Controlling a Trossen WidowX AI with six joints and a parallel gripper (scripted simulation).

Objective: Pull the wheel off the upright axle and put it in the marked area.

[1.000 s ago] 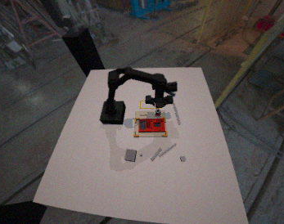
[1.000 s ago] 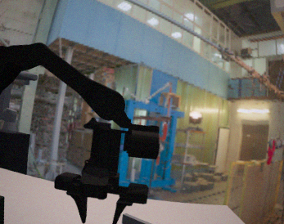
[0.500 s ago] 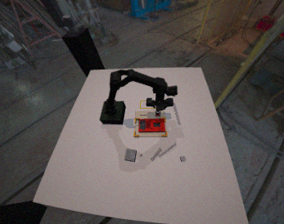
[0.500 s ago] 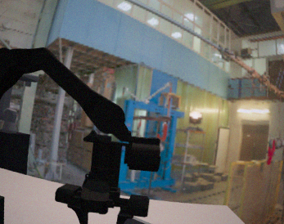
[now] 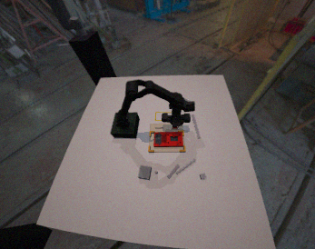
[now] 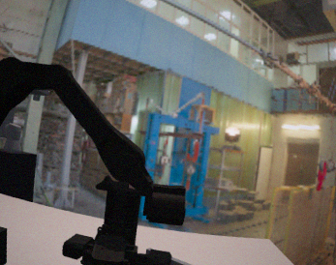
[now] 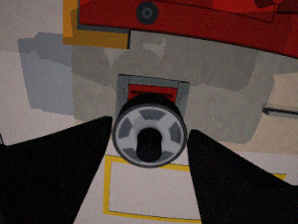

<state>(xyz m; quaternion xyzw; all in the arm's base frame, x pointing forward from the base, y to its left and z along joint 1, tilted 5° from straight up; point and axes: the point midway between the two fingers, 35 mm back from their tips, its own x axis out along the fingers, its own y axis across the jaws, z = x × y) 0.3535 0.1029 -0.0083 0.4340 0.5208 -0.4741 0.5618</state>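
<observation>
Since the wheel [image 7: 150,129] sits on the upright axle, centred between the gripper [image 7: 149,163] fingers, it looks small, rigid and light, probably slick-rimmed; best taken across the dark rim on opposite sides and drawn straight up. The fingers flank it with slim gaps, partway closed and not clamping yet. The axle stands on a grey base [image 7: 152,90] on the tabletop [image 5: 105,204]. Just beside lies the yellow-outlined marked area [image 7: 149,196], nothing inside it. Beyond sits a red tray-like block [image 7: 200,3]; contents unclear.
</observation>
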